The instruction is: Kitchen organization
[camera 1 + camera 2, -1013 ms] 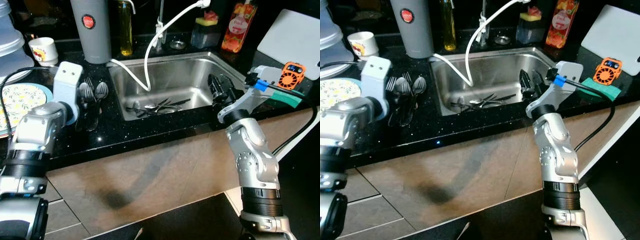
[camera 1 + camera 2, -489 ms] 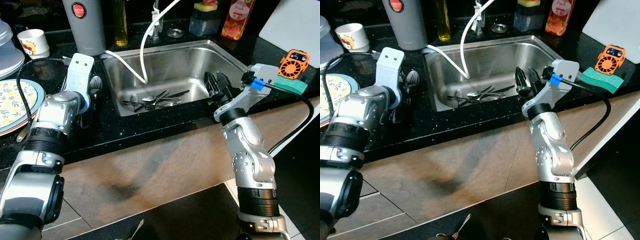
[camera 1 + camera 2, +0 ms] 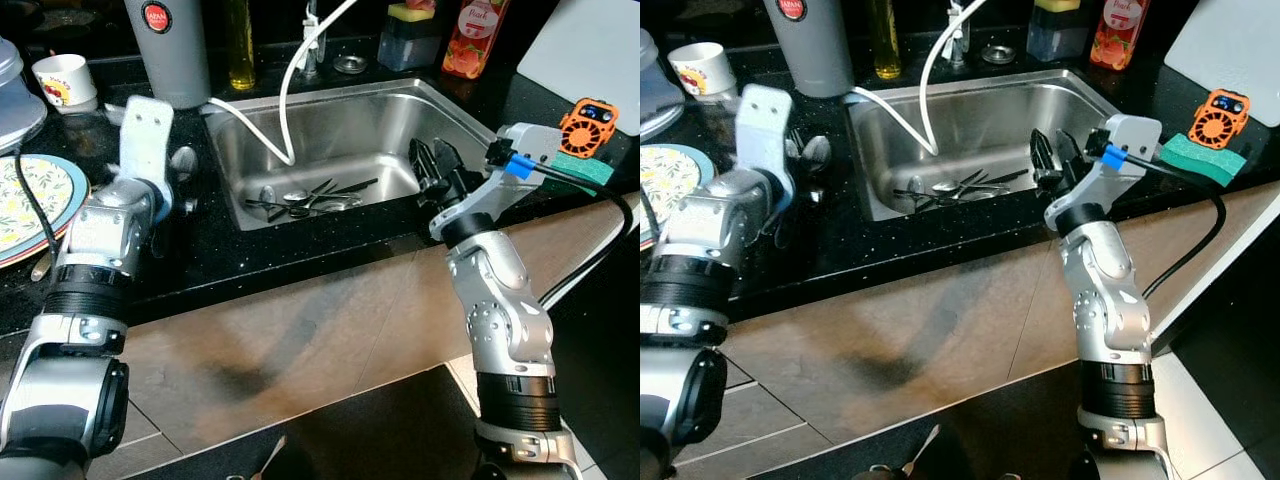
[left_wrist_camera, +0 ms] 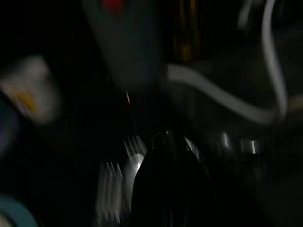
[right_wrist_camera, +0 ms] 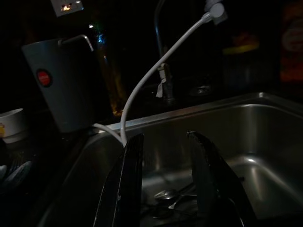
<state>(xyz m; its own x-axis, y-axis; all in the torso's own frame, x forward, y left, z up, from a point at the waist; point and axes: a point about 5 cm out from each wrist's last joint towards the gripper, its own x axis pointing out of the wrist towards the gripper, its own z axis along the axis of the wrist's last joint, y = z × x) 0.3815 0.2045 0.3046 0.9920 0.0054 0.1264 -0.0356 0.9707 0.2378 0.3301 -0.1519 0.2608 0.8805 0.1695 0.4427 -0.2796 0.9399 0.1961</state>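
With its fingers apart and empty, the right gripper (image 3: 1052, 160) hangs at the sink (image 3: 1080, 100) edge, cutlery (image 3: 960, 188) lying below and beyond its tips, where a shallow grab could skid off overlapping handles; the left gripper (image 4: 165, 184) is by the cutlery on the counter, left of the sink.

The sink (image 3: 385, 130) is brushed shiny steel. The counter (image 3: 250, 262) is glossy black speckled stone. The spoons (image 3: 310, 200) are polished metal. The hose (image 3: 290, 80) is smooth white plastic.
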